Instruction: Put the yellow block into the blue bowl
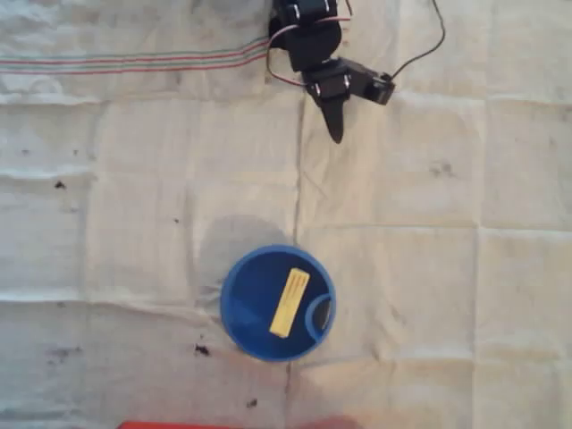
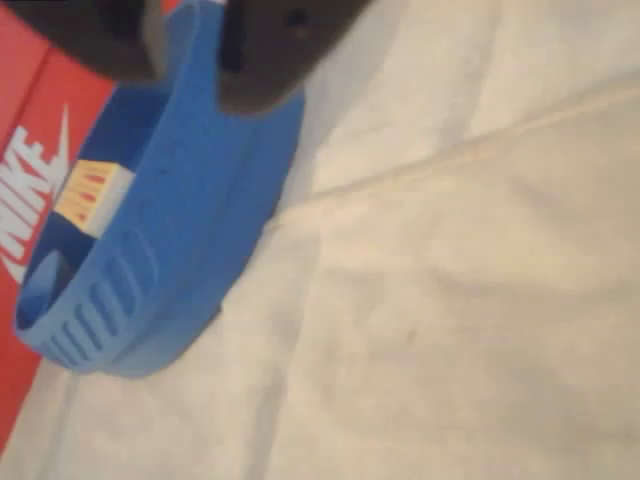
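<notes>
1 yellow block (image 1: 290,303) lies inside blue bowl (image 1: 278,302), well apart from end effector (image 1: 334,132); fingers together, empty.

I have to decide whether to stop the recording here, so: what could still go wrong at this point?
Little, by these pictures. The yellow block already lies in the blue bowl, leaning toward the rim, so a knock to the light bowl might tip it out. The end effector is far up the cloth; a sweep back across the creases could drag the cloth and bowl. Whether it is open or shut cannot be told.
</notes>
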`<state>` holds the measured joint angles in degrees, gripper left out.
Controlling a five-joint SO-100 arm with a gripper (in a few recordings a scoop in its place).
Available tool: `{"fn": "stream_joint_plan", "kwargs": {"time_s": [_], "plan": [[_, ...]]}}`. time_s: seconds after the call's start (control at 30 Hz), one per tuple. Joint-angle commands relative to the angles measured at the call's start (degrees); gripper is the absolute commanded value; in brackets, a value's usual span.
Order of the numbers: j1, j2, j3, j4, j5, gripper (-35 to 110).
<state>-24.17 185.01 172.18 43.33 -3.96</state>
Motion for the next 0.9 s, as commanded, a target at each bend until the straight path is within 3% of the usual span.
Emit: {"fn": "stream_joint_plan", "kwargs": {"time_s": [0.0,0.87], "plan": [[-0.2,6.2,8.8,-1.2,1.0,0],[-0.3,6.2,10.5,-1.2,1.0,0]]}}
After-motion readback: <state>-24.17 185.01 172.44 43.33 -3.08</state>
